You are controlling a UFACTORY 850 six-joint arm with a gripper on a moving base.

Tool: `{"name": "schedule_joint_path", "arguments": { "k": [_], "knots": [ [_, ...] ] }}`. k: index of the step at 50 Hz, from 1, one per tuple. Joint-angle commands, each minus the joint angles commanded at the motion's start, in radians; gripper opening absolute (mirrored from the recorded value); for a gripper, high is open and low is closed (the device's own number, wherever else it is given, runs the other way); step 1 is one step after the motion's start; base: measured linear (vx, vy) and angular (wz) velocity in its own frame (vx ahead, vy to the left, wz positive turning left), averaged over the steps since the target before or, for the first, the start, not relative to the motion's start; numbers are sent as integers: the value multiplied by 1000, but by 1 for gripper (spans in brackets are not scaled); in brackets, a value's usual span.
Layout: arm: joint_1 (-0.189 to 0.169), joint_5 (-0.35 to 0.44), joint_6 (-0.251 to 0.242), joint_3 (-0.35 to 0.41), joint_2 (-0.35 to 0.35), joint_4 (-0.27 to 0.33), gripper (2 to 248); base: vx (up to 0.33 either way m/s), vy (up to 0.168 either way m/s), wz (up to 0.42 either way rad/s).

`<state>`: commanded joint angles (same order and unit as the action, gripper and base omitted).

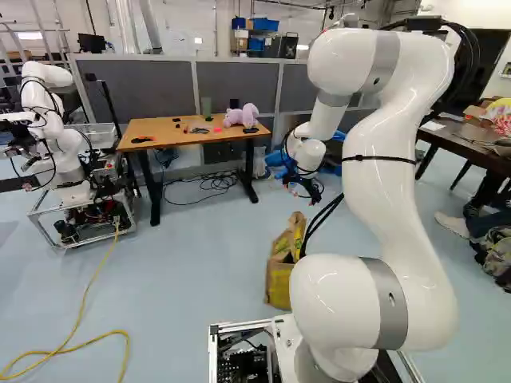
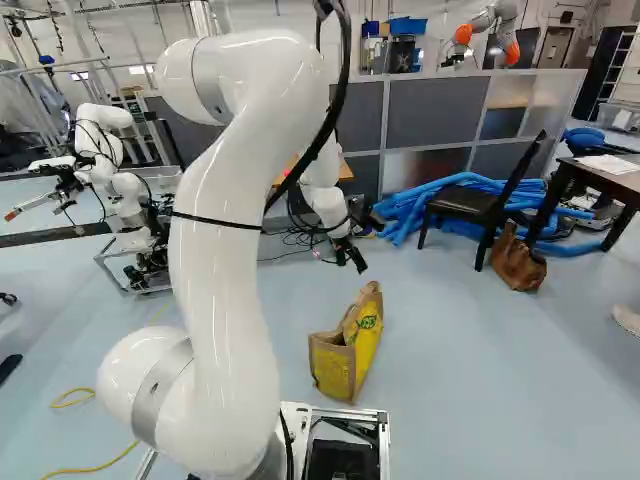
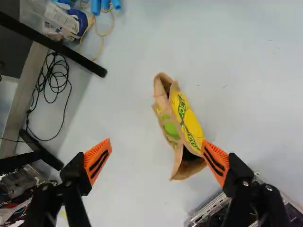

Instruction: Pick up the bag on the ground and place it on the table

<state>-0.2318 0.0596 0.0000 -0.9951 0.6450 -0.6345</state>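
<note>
Bag (image 2: 336, 368), one, brown and yellow, standing on floor (image 2: 460, 350).
Gripper (image 2: 352, 264), one, black: raised, fingers spread wide, orange pads (image 3: 98, 161) apart; bag ahead of them, nearer one finger.

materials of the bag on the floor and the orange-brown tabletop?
Bag: probably kraft paper, matte tan with printed yellow panels; holds its shape stiffly, and no weave is readable. Tabletop: wood or wood-look laminate, smooth; even warm brown, grain not visible.
</note>
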Motion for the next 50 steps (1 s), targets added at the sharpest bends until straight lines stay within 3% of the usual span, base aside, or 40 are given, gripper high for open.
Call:
{"name": "schedule_joint_path", "arguments": {
  "k": [50],
  "knots": [
    [-1,0,0,-99,179,0,247,0,0,0]
  ]
}}
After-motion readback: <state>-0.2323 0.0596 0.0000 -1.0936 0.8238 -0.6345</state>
